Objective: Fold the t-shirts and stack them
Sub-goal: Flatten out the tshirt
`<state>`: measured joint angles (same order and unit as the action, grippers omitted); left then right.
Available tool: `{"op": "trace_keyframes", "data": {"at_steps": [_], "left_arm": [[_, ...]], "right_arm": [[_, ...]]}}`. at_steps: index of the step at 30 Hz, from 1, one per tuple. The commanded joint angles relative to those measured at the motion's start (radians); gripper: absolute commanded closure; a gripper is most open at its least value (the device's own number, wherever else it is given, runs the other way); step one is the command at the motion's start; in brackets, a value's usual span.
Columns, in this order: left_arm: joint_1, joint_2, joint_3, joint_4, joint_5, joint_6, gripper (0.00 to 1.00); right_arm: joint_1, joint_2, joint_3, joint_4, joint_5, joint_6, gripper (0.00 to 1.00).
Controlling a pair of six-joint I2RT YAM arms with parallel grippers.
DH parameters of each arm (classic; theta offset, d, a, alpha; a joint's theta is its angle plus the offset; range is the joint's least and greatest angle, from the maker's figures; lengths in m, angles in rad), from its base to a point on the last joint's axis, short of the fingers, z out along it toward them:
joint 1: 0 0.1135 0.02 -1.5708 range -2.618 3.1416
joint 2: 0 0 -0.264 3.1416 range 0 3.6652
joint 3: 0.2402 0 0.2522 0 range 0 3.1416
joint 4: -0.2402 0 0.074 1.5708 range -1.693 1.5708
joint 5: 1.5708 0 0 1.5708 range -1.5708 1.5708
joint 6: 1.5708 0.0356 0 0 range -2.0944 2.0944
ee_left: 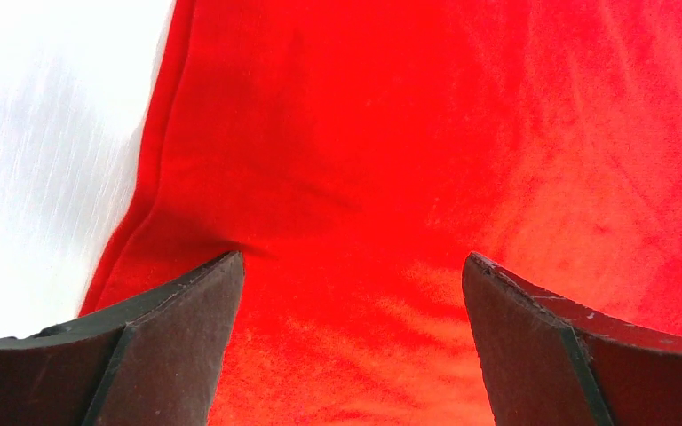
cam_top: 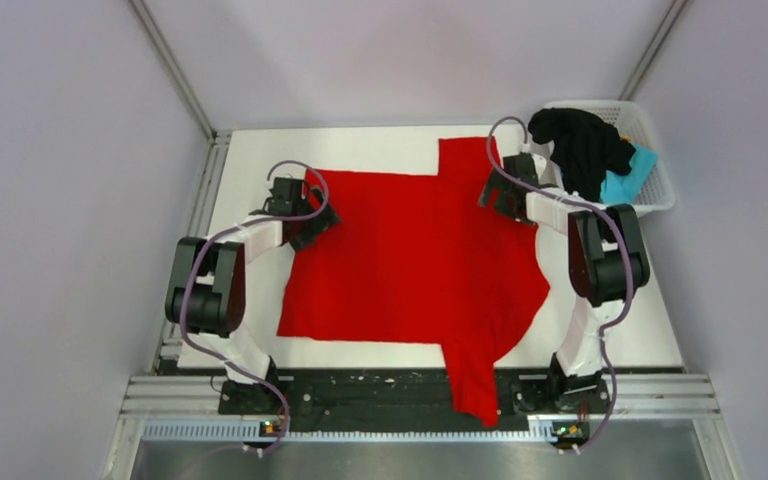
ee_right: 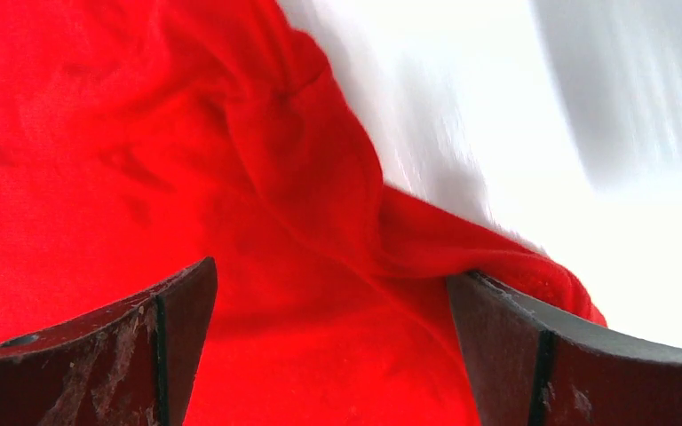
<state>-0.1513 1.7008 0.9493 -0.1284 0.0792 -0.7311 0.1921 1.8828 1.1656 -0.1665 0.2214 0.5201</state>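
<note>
Red shirt [cam_top: 410, 260] spread on the table [cam_top: 360, 145], one sleeve over the near edge. Left gripper [ee_left: 351, 266] at its left edge, right gripper [ee_right: 333, 275] at its rumpled right edge, both jaws wide apart; touching cloth or not, hard to tell. Black shirt [cam_top: 580, 145], teal shirt [cam_top: 625, 185] in basket [cam_top: 650, 130].

Shown are a plain red t-shirt [cam_top: 410, 260], black t-shirt [cam_top: 580, 145], teal t-shirt [cam_top: 625, 186] and white basket [cam_top: 658, 160].
</note>
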Motion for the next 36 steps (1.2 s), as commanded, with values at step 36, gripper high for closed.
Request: {"op": "trace_keyframes", "data": {"at_steps": [36], "left_arm": [[-0.02, -0.488, -0.168, -0.457, -0.324, -0.114, 0.01]], "right_arm": [[0.058, -0.478, -0.203, -0.032, -0.204, -0.109, 0.01]]}}
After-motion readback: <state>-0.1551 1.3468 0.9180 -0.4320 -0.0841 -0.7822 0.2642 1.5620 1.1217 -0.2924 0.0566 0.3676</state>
